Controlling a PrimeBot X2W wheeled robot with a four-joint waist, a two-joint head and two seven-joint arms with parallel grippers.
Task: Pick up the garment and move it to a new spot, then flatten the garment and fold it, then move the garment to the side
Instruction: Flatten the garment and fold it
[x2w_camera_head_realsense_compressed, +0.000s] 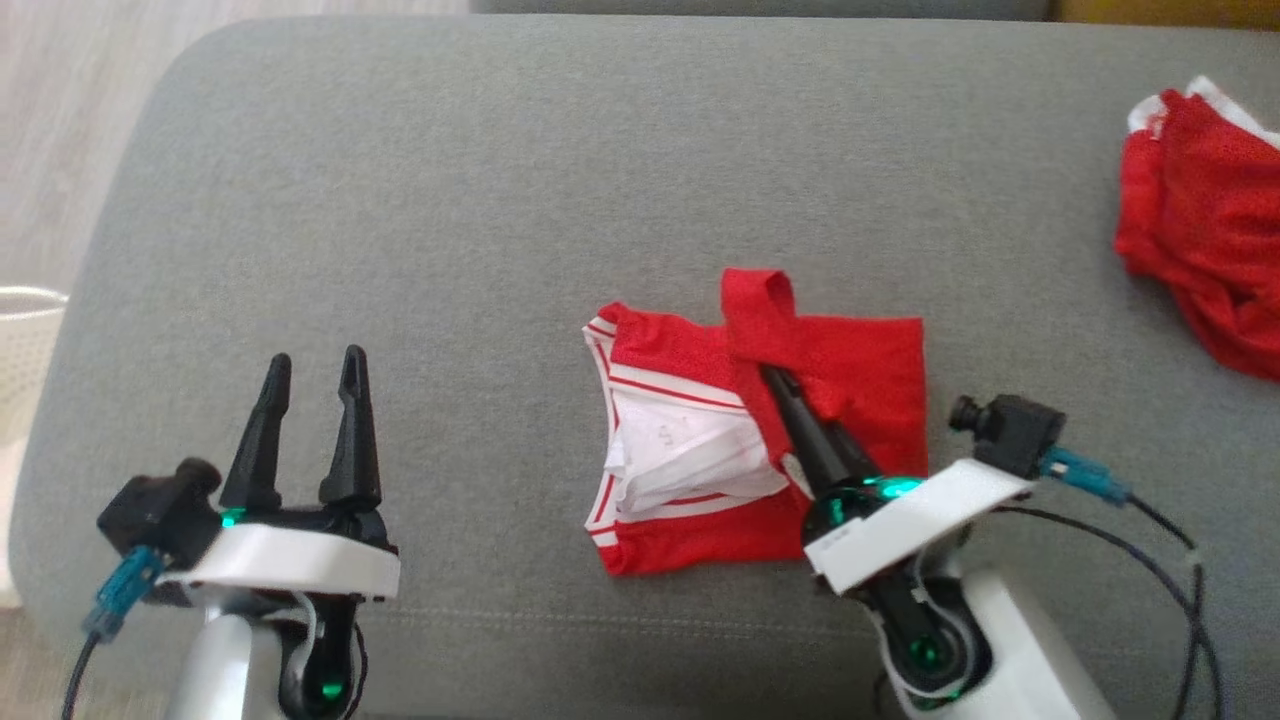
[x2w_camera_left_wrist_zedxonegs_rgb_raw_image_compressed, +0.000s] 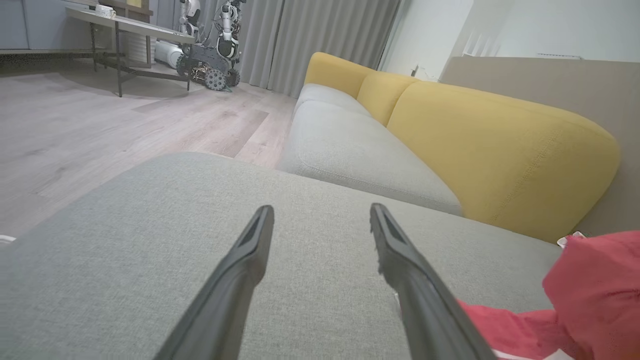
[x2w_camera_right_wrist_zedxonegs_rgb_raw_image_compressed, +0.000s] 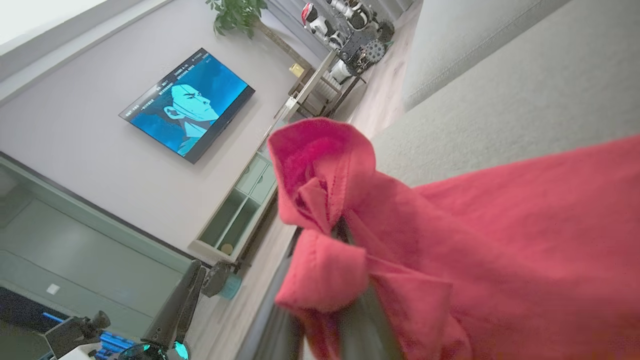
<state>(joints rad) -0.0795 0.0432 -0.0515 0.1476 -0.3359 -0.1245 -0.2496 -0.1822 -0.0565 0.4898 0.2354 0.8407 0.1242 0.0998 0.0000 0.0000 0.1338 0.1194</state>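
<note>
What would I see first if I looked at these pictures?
The bright red garment in the middle of the grey cushion, with the right gripper shut on a fold of it. Next, a second red heap at the cushion's far right, and the left gripper open at the lower left.

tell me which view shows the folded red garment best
The head view: the whole folded garment lies on the grey cushion, the right end effector pinching a fold of its cloth. The right wrist view shows bunched cloth close up; the left wrist view, one edge.
</note>
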